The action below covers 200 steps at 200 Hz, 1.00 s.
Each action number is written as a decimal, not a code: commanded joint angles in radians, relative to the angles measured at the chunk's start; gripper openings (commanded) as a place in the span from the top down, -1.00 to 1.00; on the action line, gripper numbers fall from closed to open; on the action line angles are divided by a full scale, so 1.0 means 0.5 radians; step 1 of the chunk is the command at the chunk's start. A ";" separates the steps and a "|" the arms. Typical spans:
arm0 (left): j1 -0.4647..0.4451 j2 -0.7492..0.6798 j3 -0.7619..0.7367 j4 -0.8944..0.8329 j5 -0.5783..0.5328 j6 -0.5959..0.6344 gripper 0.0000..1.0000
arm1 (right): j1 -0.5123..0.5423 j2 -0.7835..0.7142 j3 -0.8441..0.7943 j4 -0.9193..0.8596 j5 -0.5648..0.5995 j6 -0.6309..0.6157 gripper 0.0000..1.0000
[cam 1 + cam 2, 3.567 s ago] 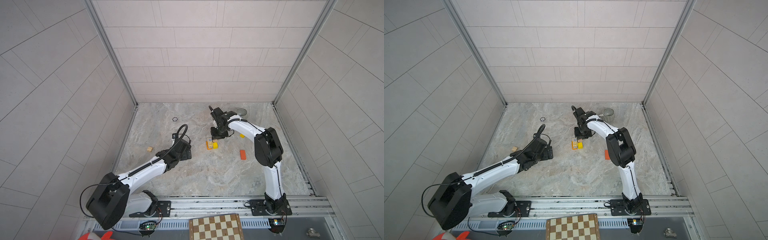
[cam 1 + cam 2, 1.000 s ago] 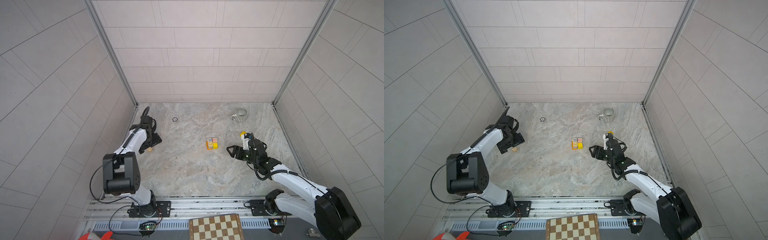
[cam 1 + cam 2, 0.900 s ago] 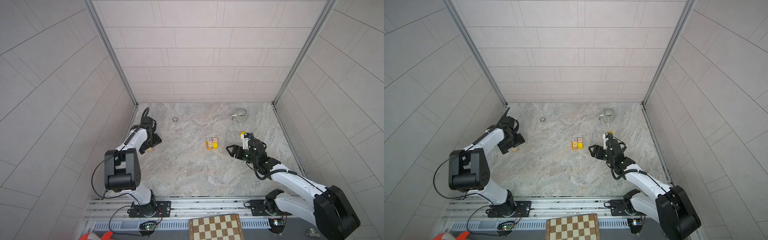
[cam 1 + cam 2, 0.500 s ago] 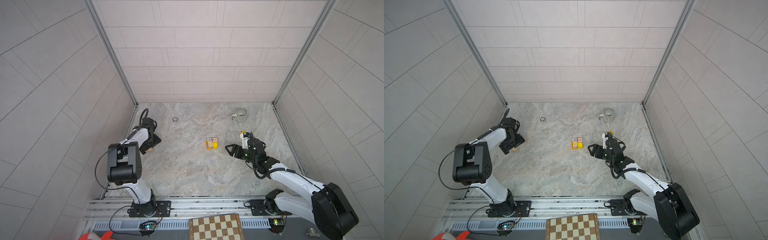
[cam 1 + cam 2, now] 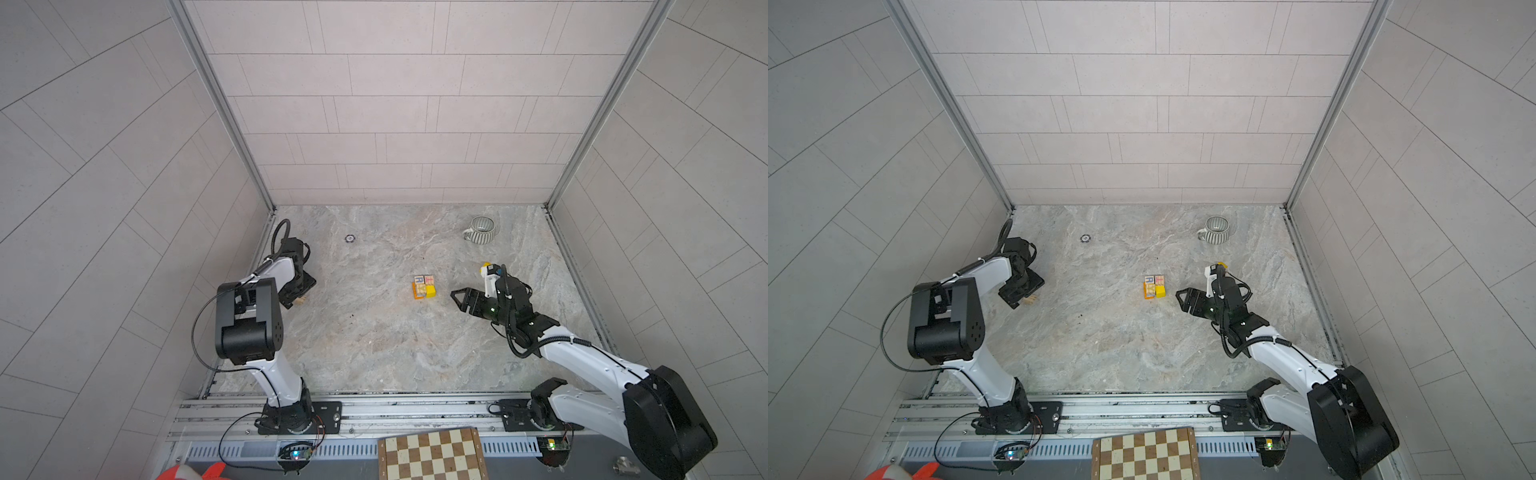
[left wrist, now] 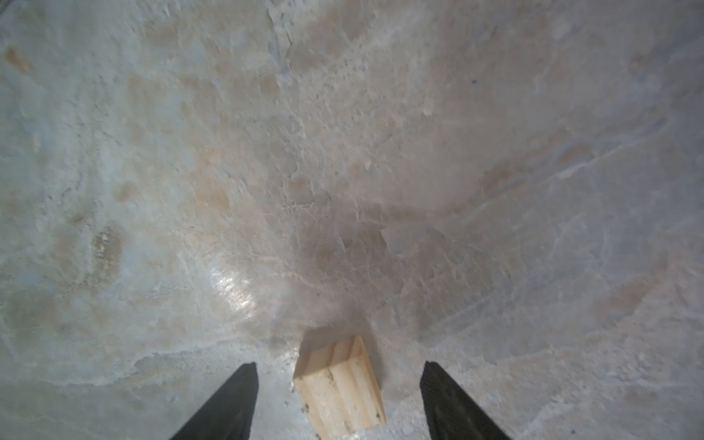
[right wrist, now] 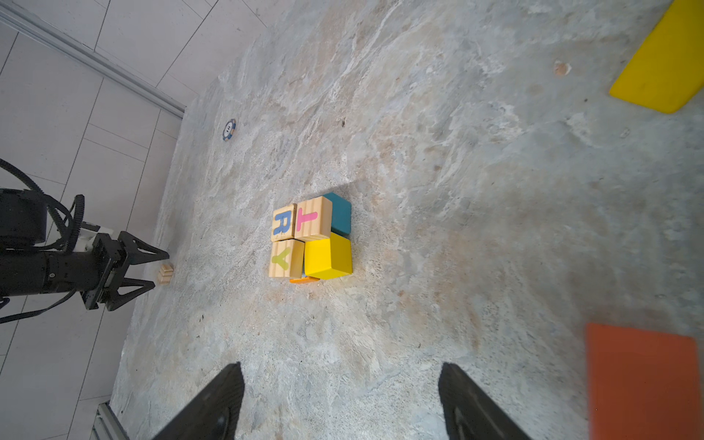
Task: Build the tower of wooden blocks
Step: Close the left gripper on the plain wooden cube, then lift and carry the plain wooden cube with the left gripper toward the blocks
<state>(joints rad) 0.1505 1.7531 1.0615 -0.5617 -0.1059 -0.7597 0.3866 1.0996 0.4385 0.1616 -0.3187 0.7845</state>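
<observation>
The left end effector straddles a plain wood block lying on the desk, jaws apart with a gap on either side. The right end effector, spread wide and empty, faces the tower at mid-desk, well apart from it.

Got a plain wood block down on the floor between the left gripper fingers, gap on both sides, touching neither. Straight ahead of the right gripper fingers, well apart: the tower, with lettered cubes packed side by side, touching, and a flat piece peeking out underneath. Outside the gap, near one right finger: a flat block. Farther ahead on that same side, a slab. Beyond that slab in a top view, well apart: the mug. Way past the tower from those fingers, a round chip. Over on the opposite side, beyond the rail: the chessboard.
</observation>
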 commanded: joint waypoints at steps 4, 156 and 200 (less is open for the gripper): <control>0.012 0.034 -0.020 0.016 -0.024 -0.031 -0.38 | -0.008 -0.001 -0.018 0.036 -0.004 0.029 -0.64; -0.032 0.020 -0.053 0.028 0.060 0.010 0.38 | -0.036 -0.034 -0.007 -0.031 0.050 -0.010 -0.65; -0.273 -0.028 0.045 -0.086 -0.027 0.061 0.39 | -0.058 0.053 0.018 -0.027 0.001 -0.007 -0.65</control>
<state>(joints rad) 0.0921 1.7618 1.0420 -0.5369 -0.0998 -0.7570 0.3698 1.1038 0.4385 0.1558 -0.3107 0.7822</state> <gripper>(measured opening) 0.336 0.826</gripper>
